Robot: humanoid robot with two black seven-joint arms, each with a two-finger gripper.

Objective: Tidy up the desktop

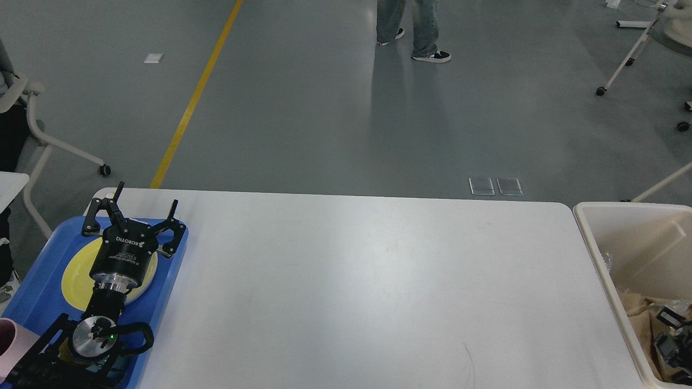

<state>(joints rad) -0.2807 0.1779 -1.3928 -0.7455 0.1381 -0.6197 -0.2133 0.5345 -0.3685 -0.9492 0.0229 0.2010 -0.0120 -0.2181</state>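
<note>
The left arm reached up from seven o'clock, its left gripper (143, 208) spread wide and holding nothing, poised over the yellow plate (75, 267) in the blue tray (40, 286). The white desktop (367, 286) filled the centre, the tray lying on its nine-o'clock end. At four o'clock, the right gripper (670, 337) showed dark inside the beige bin (594, 237); I could not tell how its fingers stood.
</note>
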